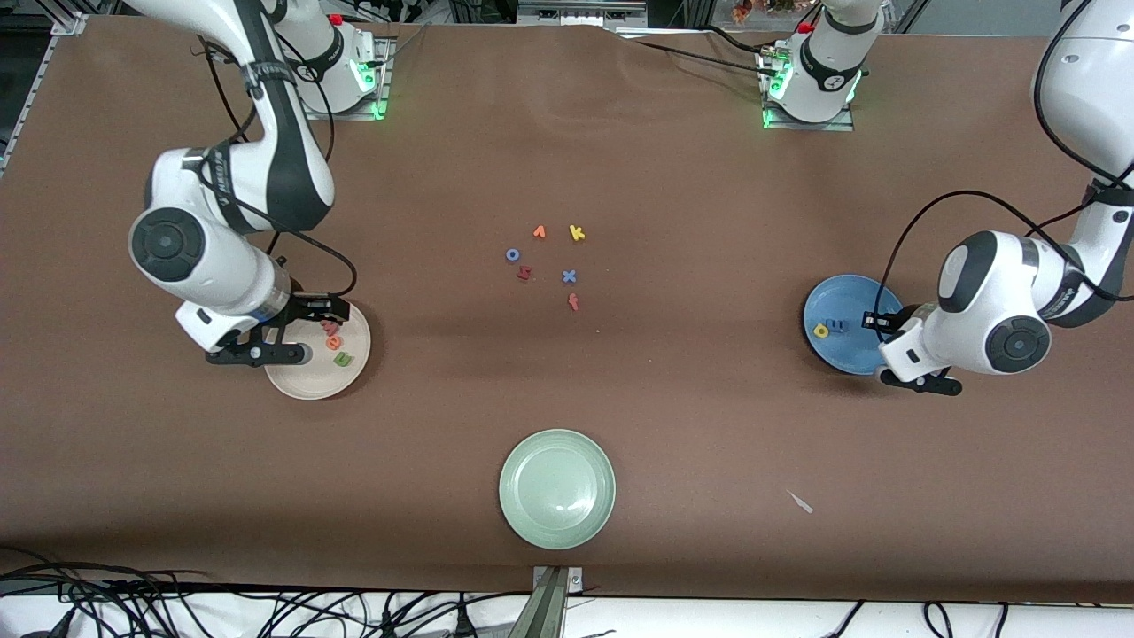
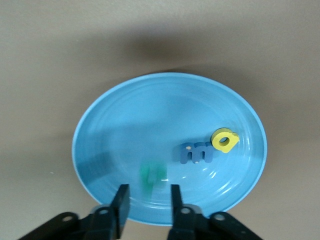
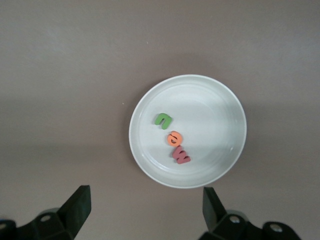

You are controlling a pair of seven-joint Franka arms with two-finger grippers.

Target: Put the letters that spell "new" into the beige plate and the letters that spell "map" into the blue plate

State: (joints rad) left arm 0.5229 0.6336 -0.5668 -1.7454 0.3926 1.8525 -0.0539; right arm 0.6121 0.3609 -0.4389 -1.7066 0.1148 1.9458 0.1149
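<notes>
Brown cloth covers the whole table (image 1: 620, 399), and black cables lie along the edge nearest the front camera. No brand or label can be read; the only writing is the foam letters themselves.

Nearest the front camera sits a pale green plate (image 1: 556, 488). A bit farther, at the right arm's end, is the beige plate (image 1: 306, 383) with the green n (image 3: 163, 120), orange e (image 3: 175, 137) and pinkish-red w (image 3: 181, 155) lying in a row inside it. The right gripper (image 3: 145, 210) hangs over this plate, its fingers spread wide, holding nothing.

At the left arm's end is the blue plate (image 2: 125, 125). In it lie the blue m (image 2: 196, 152) and yellow a (image 2: 225, 140), touching, and a blurry teal-green p (image 2: 151, 176). The left gripper (image 2: 147, 200) hangs over this plate, fingers a small way apart, holding nothing.

Farthest, mid-table, lie six spare letters (image 1: 545, 261).
</notes>
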